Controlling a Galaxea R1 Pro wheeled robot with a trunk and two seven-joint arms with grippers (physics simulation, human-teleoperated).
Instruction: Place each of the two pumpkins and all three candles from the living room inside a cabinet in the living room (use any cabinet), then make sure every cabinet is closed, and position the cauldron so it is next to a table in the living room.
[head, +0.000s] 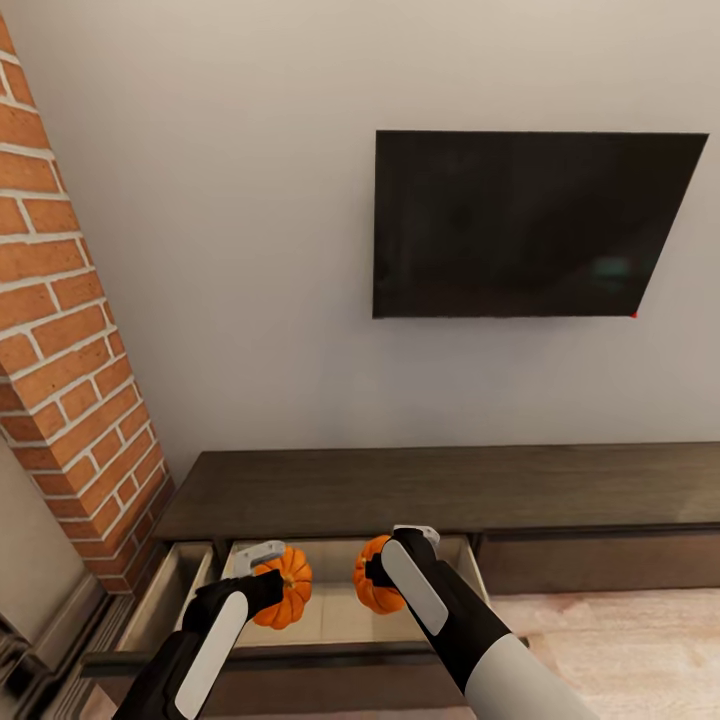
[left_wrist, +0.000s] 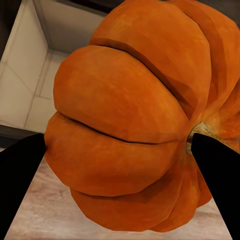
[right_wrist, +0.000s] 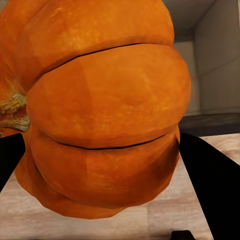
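Head view: holding one pumpkin in each gripper above the open drawer (head: 340, 610) of the cabinet (head: 440, 490), left gripper (head: 262, 578) clamping the left pumpkin (head: 285, 588), right gripper (head: 392, 565) clamping the right pumpkin (head: 372, 575).

Left wrist view: fingers (left_wrist: 20, 175) pressing both flanks of the pumpkin (left_wrist: 130, 125), pale drawer floor lying beyond the fingertips.

Right wrist view: fingers (right_wrist: 212, 185) closing likewise around the second pumpkin (right_wrist: 100, 115).

Judging the stowing step underway; next, lowering into the drawer, then releasing.

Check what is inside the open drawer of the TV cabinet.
The open drawer shows bare pale beige floor and walls. Two pumpkins, left and right, hang above it in the claws, covering parts of the floor; no candles visible.
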